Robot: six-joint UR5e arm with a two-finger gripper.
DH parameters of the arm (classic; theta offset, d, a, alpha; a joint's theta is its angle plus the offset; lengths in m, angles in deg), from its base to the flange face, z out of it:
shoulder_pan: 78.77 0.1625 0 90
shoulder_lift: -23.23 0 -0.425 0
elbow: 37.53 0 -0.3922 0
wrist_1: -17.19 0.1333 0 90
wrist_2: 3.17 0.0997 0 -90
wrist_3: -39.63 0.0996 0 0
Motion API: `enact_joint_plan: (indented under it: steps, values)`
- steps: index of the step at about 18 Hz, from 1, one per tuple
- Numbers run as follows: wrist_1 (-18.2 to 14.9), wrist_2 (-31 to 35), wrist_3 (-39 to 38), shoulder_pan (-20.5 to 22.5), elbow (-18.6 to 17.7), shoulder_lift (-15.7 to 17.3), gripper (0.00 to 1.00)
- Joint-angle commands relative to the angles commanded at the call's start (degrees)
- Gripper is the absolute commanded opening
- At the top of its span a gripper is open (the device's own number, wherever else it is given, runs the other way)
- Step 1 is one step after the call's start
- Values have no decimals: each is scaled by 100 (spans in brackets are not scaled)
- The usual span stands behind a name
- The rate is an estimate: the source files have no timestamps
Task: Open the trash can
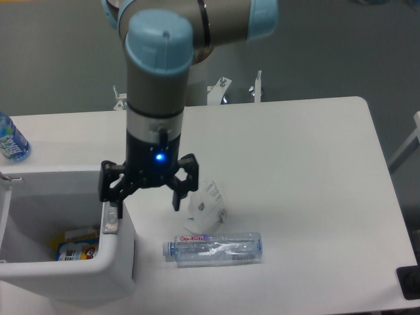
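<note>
The trash can [72, 262] is sitting at the near left corner of the table [308, 197], and its top is showing wide open, so I am seeing colourful wrappers lying inside. The opening job is looking done to me. The gripper [146, 205] is hanging right over the can's right edge with its fingers spread apart, holding nothing. An empty clear bottle [213, 249] is lying just beside the can, next to a crumpled white wrapper [209, 203]. A blue bottle [12, 139] is standing far back on the left.

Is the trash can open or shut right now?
Open: the trash can shows its inside, with a colourful package at the bottom. The tool hangs spread above its right wall.
</note>
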Motion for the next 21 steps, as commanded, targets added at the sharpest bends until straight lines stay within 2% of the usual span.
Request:
enact_joint_plan:
  steps: [2,4,6,12,16,21]
  values:
    - [35,404,70,185,52,18,100]
    - [18,765,315,571,62,70,100]
    - [0,863,744,931,44,71,100]
    - [-175,1653,3291,2153,-228,44,100]
    - [-246,1751,4542,2830,-360,53,100]
    - [-237,1699,5018,3235,-360,-8,100]
